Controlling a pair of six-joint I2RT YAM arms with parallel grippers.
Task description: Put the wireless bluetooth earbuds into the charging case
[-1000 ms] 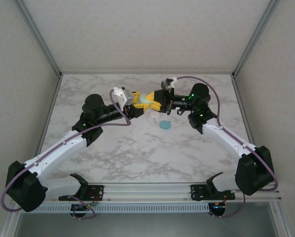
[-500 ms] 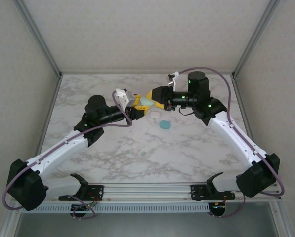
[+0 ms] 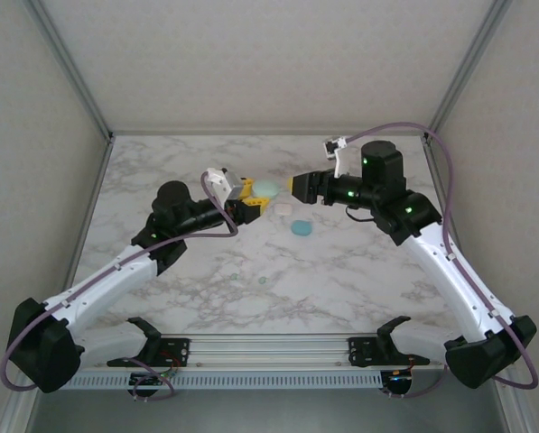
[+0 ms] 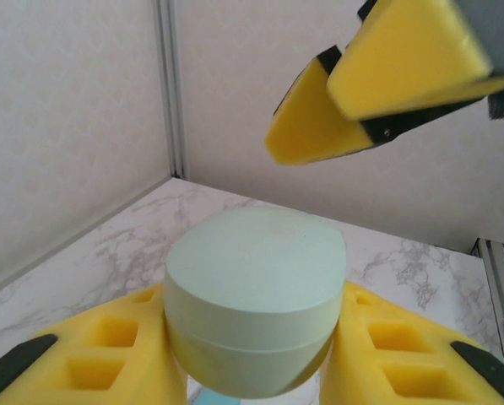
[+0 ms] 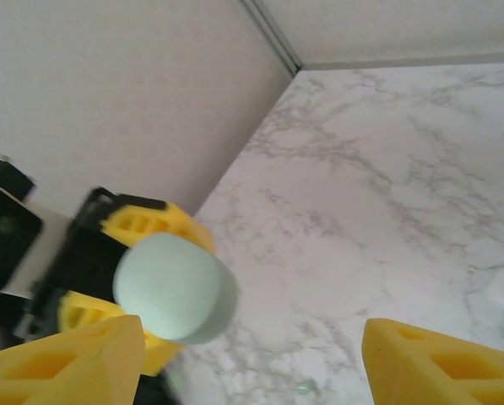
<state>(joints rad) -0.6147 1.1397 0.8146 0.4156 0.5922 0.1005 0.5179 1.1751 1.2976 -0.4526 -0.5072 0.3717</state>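
We see a pale mint-green rounded charging case (image 3: 267,189) held off the white marbled tabletop (image 3: 359,280), just above centre in the overhead view. Its lid sits down on the body, so we cannot tell what is inside. The left gripper (image 3: 253,201) presses its yellow foam fingers (image 4: 108,354) against both sides of this case. The right gripper (image 3: 297,185) faces it from the right, close but not touching, jaws spread wide with nothing between them.

Just below the held case in the overhead view, a small white piece (image 3: 284,209) and a teal-blue round case (image 3: 301,228) lie near each other on the table; the teal-blue case's contents are not visible to us. Lower, near centre, a tiny teal earbud (image 3: 264,280) lies well apart from both cases.

The left wrist view adds the seam around the mint case's middle, with the right gripper's yellow tips at upper right. The right wrist view places its own fingers in the two lower corners, the mint case at lower left.
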